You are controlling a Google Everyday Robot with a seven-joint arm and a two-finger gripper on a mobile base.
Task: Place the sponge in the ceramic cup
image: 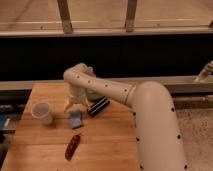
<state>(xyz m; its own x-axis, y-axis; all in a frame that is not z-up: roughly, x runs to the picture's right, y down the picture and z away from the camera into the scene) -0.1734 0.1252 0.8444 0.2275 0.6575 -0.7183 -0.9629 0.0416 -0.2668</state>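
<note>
The light-blue sponge point(76, 119) lies flat on the wooden table point(110, 145), left of centre. The off-white ceramic cup point(42, 112) stands upright to its left, about a cup's width away, and looks empty. My gripper point(75, 104) hangs from the white arm just above the sponge's far edge. It is open, with its fingers spread to either side and nothing between them. The gripper is to the right of the cup and apart from it.
A black ridged bar point(98, 106) lies just right of the sponge, close to the gripper. A red-brown elongated item point(72, 146) lies near the front edge. Something green point(93, 94) is mostly hidden behind the arm. The table's left edge runs close by the cup.
</note>
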